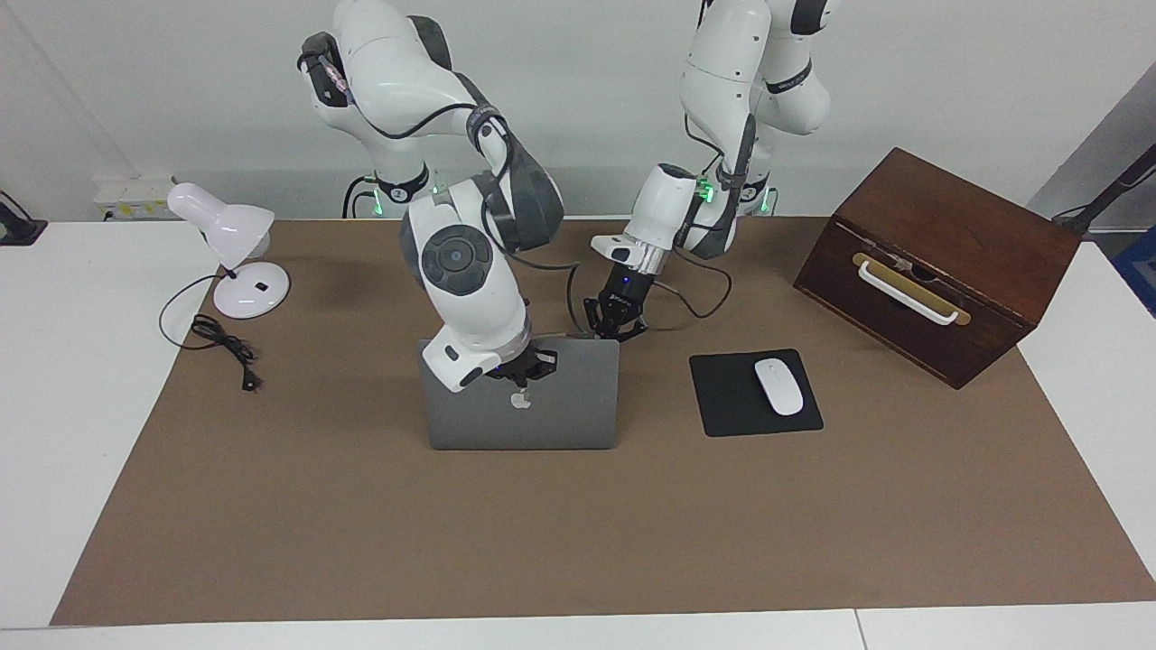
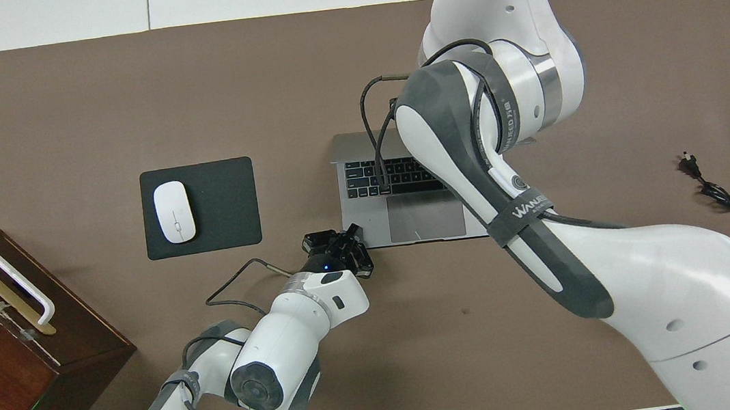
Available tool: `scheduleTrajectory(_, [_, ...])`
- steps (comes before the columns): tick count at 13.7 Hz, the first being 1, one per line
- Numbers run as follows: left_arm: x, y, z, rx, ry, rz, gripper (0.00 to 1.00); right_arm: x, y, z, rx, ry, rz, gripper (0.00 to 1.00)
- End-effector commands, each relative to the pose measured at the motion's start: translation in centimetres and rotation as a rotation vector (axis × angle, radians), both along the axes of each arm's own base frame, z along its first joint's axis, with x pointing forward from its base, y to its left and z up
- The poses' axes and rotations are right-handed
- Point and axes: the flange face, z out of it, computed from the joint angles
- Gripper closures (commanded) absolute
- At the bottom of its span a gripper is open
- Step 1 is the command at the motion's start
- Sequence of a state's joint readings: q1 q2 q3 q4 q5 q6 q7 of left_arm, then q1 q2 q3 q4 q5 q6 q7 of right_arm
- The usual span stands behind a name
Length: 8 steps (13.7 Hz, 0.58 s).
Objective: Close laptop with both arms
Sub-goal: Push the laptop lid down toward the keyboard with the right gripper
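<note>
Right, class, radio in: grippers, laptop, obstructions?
Right gripper at lid's top edge. Left gripper by laptop's corner. Laptop open. Mouse on pad, clear.

Laptop (image 1: 524,406): silver-grey lid with a pale apple logo; black keys and a grey trackpad inside.
Mouse pad (image 1: 727,397): plain black.
Mouse (image 1: 778,386): white.
Table cover (image 1: 578,533): flat brown, unpatterned, laid over a white table (image 1: 63,433).
Wooden box (image 1: 939,262): dark reddish brown, with a white handle on a pale gold plate.
Desk lamp (image 1: 230,248): white shade and base, black cord.
Left arm (image 1: 750,90): white shells, grey joints, black cables, green light near the base.
Right arm (image 1: 452,226): the same white and grey, black cables.
Left gripper (image 1: 614,323): black.
Right gripper (image 1: 533,366): black, on a white wrist.
Wall: pale grey-white.
</note>
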<state>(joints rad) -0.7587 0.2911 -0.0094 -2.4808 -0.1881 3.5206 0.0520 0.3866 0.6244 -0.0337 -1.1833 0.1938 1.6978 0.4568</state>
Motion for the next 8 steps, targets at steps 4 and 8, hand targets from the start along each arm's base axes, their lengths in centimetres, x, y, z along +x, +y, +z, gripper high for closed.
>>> scheduleTrajectory(4, [-1.7, 2.2, -2.9, 0.082, 0.054, -0.016, 1.0, -1.1, -1.0, -2.8, 0.035, 0.01, -0.009, 1.0])
scheduleTrajectory(8, [-1.7, 2.3, -2.9, 0.083, 0.055, -0.014, 1.0, -1.4, -1.2, -5.0, 0.028, 0.019, -0.017, 1.0])
